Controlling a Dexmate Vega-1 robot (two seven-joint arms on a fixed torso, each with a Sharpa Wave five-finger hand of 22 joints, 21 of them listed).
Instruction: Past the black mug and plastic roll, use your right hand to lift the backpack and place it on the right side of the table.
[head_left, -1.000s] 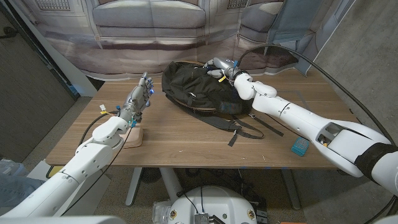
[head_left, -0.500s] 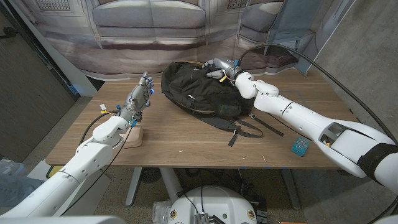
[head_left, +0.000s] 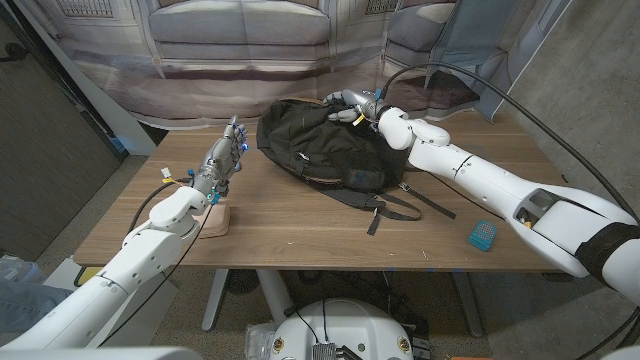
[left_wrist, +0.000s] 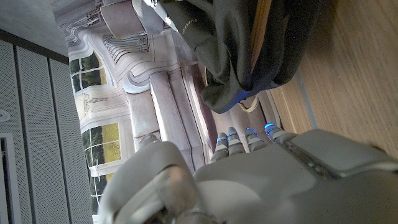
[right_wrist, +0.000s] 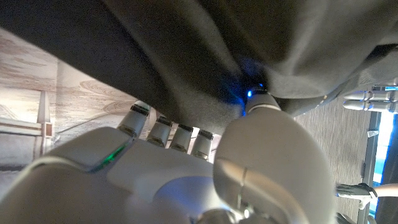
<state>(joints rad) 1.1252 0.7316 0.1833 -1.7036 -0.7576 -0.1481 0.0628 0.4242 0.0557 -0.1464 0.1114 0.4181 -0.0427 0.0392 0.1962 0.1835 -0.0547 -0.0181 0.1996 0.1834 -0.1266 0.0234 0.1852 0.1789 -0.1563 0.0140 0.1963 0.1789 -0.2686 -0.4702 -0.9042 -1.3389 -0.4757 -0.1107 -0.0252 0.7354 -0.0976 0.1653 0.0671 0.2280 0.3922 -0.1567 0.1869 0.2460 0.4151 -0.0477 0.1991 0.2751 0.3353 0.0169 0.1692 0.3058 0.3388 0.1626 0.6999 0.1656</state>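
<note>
Left hand (head_left: 222, 160) stands upright near the table's (head_left: 300, 235) left side, fingers extended and apart, holding nothing; a tan block (head_left: 215, 218) lies under its forearm. Backpack (head_left: 320, 145), dark, zipped as far as visible, contents hidden, sits at the far middle, its top raised, straps (head_left: 400, 205) trailing toward the near edge. Right hand (head_left: 348, 103) is letting go of the backpack's top at the far edge. Bare wood runs right of the backpack; a small blue grid piece (head_left: 483, 236) lies near the front right edge.

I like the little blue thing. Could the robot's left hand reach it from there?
Probably not. The left hand stands far across the wooden table from the small blue plastic grid.
</note>
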